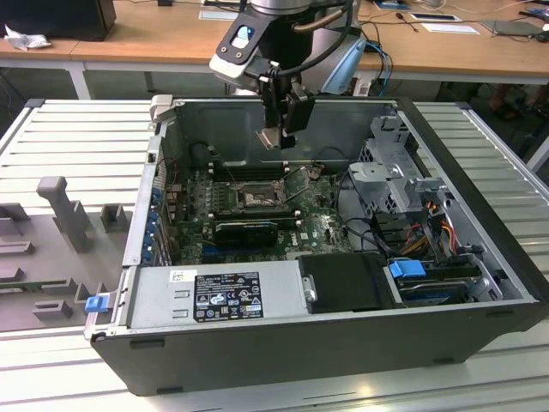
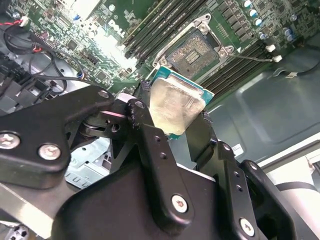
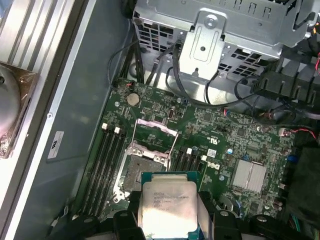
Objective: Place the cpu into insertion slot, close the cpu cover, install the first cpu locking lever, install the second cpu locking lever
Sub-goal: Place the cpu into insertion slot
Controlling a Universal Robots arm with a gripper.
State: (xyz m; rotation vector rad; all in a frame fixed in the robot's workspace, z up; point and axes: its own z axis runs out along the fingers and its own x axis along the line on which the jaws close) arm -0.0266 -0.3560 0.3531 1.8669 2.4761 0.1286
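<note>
You have the gripper (image 1: 274, 136) upper centre of the exterior view, fingers (image 2: 146, 131) clamped on the cpu (image 3: 167, 206), clear above the motherboard (image 1: 319, 225), insertion slot (image 1: 249, 199) below at mid-frame, cpu cover (image 3: 157, 131) swung open beside it

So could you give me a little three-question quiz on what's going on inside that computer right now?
1. True or false: the cpu already sits in the insertion slot.
2. What does the gripper hold? A) a cable B) the cpu C) a memory stick
3. Fill in: the cpu cover stands ____ (open or shut).
Key: 1 false, the cpu is held in the air above the slot; 2 B; 3 open.
</note>
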